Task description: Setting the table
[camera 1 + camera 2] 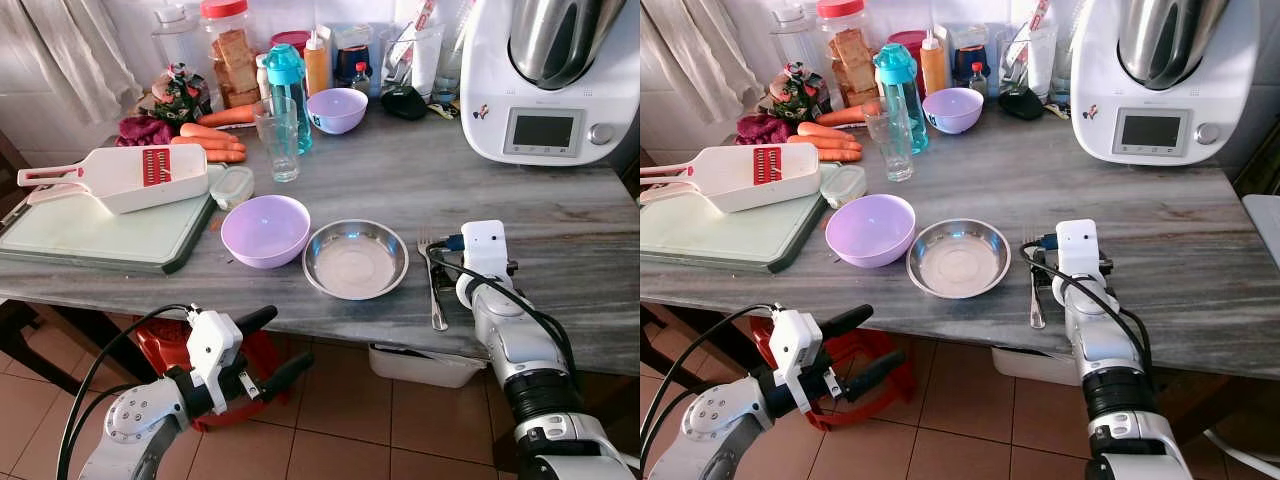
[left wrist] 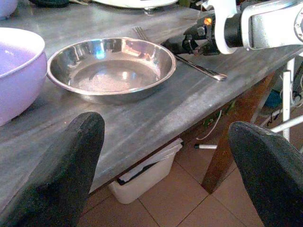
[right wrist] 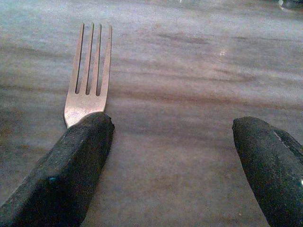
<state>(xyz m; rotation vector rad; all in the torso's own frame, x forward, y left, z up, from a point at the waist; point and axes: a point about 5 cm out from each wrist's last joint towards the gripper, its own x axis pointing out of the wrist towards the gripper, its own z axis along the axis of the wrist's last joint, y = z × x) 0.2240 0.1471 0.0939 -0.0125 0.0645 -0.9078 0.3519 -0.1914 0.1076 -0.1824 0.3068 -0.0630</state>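
A steel fork lies on the grey marble table, just right of a shallow steel bowl. A lavender bowl touches the steel bowl's left side. My right gripper rests low on the table, open, its left finger lying over the fork's neck and the tines showing ahead. Nothing is clamped between its fingers. My left gripper hangs open and empty just off the table's front edge, facing the steel bowl.
A cutting board with a white slicer lies at the left. Behind stand a glass, a blue bottle, carrots, a small lavender bowl and a white kitchen machine. A red stool and a white bin sit under the table.
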